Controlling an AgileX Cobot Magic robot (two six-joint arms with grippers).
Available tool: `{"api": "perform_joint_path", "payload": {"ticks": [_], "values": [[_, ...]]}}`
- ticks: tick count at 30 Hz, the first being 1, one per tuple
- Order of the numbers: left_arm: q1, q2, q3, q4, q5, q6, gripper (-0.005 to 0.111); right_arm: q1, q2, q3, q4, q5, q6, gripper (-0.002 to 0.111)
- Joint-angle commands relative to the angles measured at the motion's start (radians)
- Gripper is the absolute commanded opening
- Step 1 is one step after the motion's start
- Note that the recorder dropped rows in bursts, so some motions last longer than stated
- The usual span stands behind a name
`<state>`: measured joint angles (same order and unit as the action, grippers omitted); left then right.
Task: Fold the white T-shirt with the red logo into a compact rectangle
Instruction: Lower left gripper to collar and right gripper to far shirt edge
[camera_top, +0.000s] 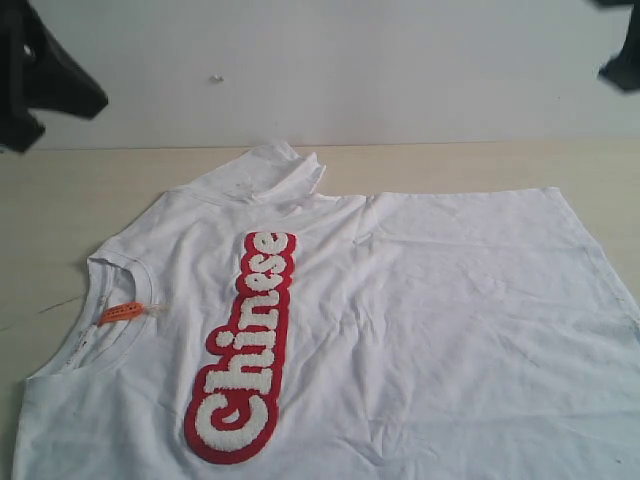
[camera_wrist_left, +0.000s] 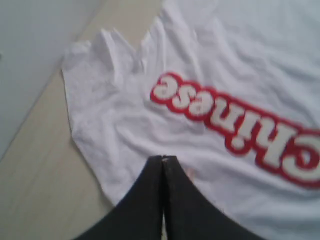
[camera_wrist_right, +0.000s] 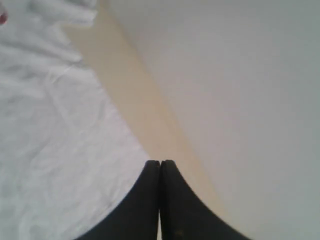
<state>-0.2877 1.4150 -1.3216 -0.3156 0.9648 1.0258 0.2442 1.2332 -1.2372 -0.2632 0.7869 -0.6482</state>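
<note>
The white T-shirt (camera_top: 420, 330) lies spread front-up on the pale wooden bench (camera_top: 60, 200), covering most of the near and right part of it. Its ribbed collar (camera_top: 108, 268) points left and its hem lies to the right. The near edge runs out of the exterior view. A small orange tag (camera_top: 122, 312) sits inside the collar. The far sleeve (camera_top: 272, 168) is bunched and crumpled, standing up a little at the shirt's far edge. The cloth to the right of the lettering is lightly creased.

The red logo (camera_top: 245, 345) runs in 1 long strip from near to far across the chest, just right of the collar, with the "C" nearest and the last "e" farthest.

The 2 pincers are both closed and hold nothing. The left pincer (camera_wrist_left: 162, 159) has its dark fingers pressed together, tips over the white cloth between the logo and the shirt's edge. They do not touch the cloth. The right pincer (camera_wrist_right: 160, 162) also has its fingers together, tips over the line where the shirt's edge meets bare bench. Beyond the bench's far edge is a plain white surface (camera_top: 400, 70).
</note>
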Motion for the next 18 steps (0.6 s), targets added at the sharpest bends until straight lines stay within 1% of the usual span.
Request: {"api": "perform_joint_path", "payload": {"ticks": [1, 4, 7, 9, 13, 18], "values": [[-0.032, 0.046, 0.018, 0.193, 0.02, 0.027, 0.0, -0.002, 0.129, 0.014, 0.095, 0.138, -0.284, 0.0], [-0.032, 0.069, 0.044, 0.24, 0.037, 0.083, 0.0, -0.025, 0.209, 0.016, 0.1, 0.235, -0.365, 0.0], [-0.032, 0.095, 0.082, 0.286, 0.066, 0.129, 0.0, -0.072, 0.277, 0.016, 0.106, 0.318, -0.374, 0.0], [-0.032, 0.111, 0.104, 0.316, 0.078, 0.155, 0.0, -0.098, 0.299, 0.022, 0.123, 0.321, -0.391, 0.0], [-0.032, 0.163, 0.132, 0.322, 0.08, 0.174, 0.0, -0.146, 0.359, 0.026, 0.194, 0.356, -0.405, 0.0], [-0.042, 0.238, 0.132, 0.316, 0.08, 0.177, 0.0, -0.159, 0.425, 0.084, 0.238, 0.401, -0.404, 0.0]]}}
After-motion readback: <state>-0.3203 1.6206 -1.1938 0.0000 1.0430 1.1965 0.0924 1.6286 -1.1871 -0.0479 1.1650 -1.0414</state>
